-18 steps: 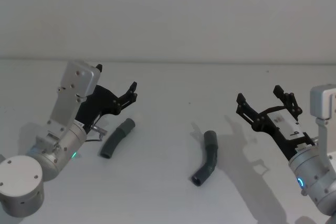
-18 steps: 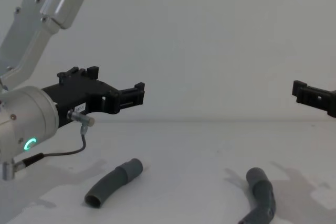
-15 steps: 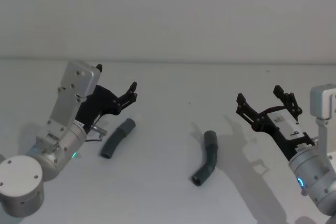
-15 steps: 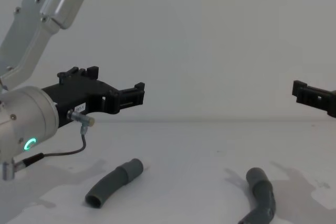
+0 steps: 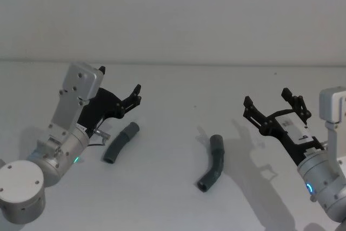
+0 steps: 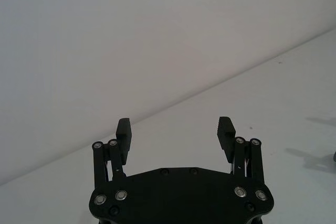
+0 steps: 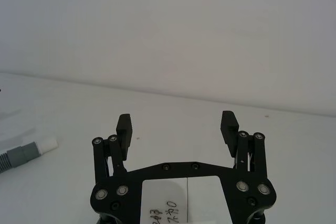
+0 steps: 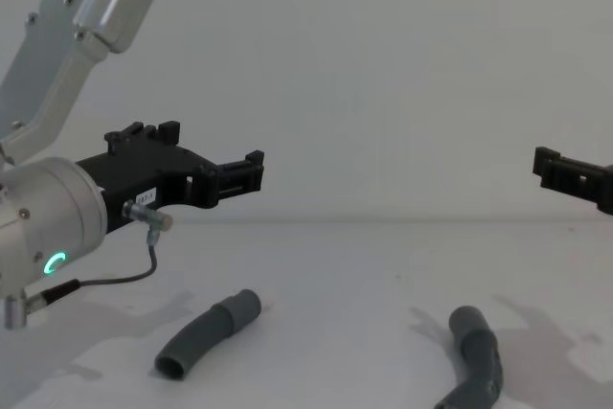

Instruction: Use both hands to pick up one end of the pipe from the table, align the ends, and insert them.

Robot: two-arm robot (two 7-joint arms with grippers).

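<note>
Two dark grey bent pipe pieces lie apart on the white table (image 5: 167, 204). The left piece (image 5: 120, 143) (image 8: 206, 334) shows a round open mouth (image 8: 170, 367) at its near end. The right piece (image 5: 213, 169) (image 8: 479, 363) lies near the middle. A grey collar with a pale white tip (image 7: 47, 144) shows at the edge of the right wrist view; I cannot tell which piece it belongs to. My left gripper (image 5: 120, 81) (image 6: 176, 129) hovers open above and behind the left piece. My right gripper (image 5: 268, 98) (image 7: 177, 124) hovers open to the right of the right piece. Both hold nothing.
A pale wall (image 5: 173, 14) rises behind the table's far edge. A thin cable (image 8: 144, 270) loops under the left wrist. Bare table lies between the two pieces.
</note>
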